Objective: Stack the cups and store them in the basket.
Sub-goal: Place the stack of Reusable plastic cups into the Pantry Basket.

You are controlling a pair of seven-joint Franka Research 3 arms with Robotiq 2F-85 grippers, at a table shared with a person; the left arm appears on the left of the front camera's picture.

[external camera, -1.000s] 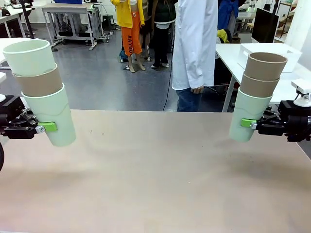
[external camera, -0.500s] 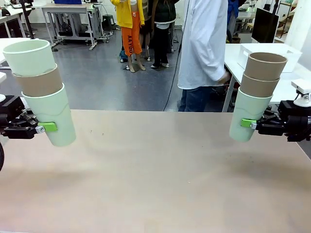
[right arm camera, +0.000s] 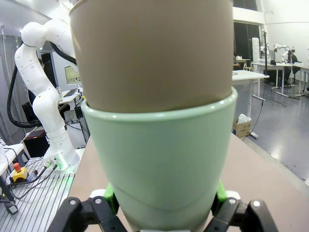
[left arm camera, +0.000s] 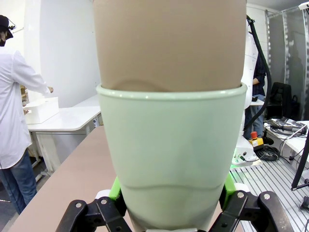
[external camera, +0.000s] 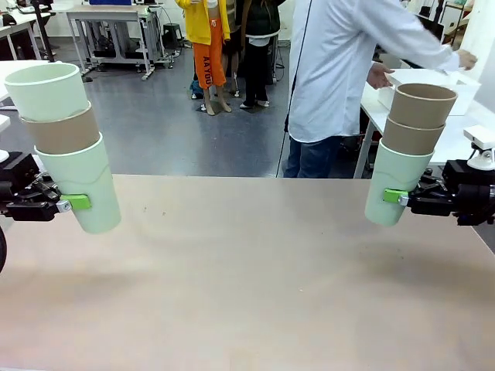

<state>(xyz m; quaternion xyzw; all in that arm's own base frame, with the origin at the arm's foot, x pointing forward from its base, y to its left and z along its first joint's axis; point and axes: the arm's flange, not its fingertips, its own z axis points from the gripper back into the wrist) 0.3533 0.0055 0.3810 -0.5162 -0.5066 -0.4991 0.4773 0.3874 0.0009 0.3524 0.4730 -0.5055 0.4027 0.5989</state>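
My left gripper (external camera: 81, 202) is shut on the lowest mint cup (external camera: 81, 182) of a tilted stack held above the table's left edge, with a tan cup (external camera: 62, 131) and a mint cup (external camera: 48, 90) nested in it. In the left wrist view, the left gripper (left arm camera: 171, 193) clamps that mint cup (left arm camera: 171, 154). My right gripper (external camera: 387, 197) is shut on a mint cup (external camera: 398, 182) carrying two tan cups (external camera: 421, 108) at the table's right edge. The right wrist view has the right gripper (right arm camera: 164, 193) squeezing its mint cup (right arm camera: 161, 154). The white basket (external camera: 466, 91) sits on a side table at the far right, with a person's hands on it.
The brown table (external camera: 247, 270) lies bare between the two arms. A person in a white coat (external camera: 340, 69) stands at the far edge, leaning right toward the side table (left arm camera: 63, 118), where the basket (left arm camera: 41, 110) rests.
The person has turned and reached both hands right to the basket on the side table. Both arms and their cup stacks have stayed still.
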